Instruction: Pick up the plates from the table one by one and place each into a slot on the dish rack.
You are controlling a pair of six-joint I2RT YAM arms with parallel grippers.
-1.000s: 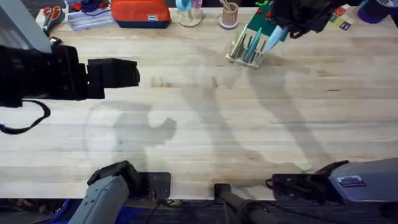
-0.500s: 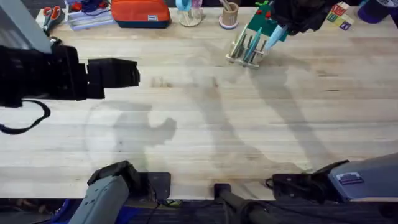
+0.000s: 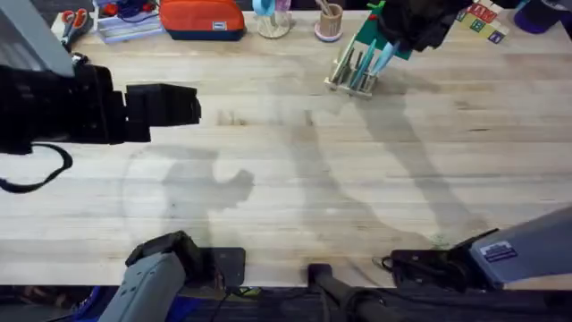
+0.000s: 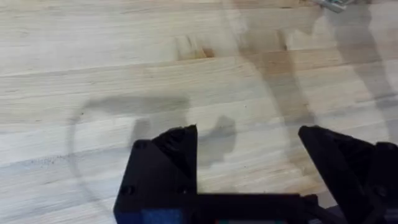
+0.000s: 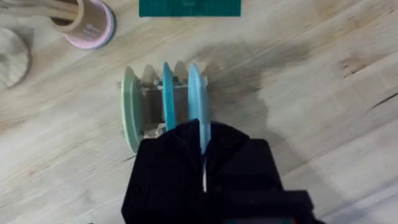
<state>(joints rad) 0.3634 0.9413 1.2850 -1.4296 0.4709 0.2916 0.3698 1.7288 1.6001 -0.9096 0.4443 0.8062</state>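
**Light blue plastic plates standing in the rack at the far right of the desk**

The thin, round, light blue plastic plates [image 5: 166,94] stand on edge in the small pale wooden dish rack with upright dowel pegs [image 3: 353,70], which sits on the large light wooden plank desk [image 3: 295,179] near its far edge, right of centre. A pale green disc [image 5: 129,115] occupies the outermost slot. The right end effector [image 5: 203,134] hangs directly over the rack, its black fingers pinched narrowly on the rim of one blue plate [image 5: 198,96] seated between the pegs. The left end effector [image 4: 247,140] hovers over bare wood at the desk's left side, spread wide and holding nothing. A pink-banded wooden cup [image 5: 86,22] and a green ribbed board [image 5: 189,7] lie just beyond the rack
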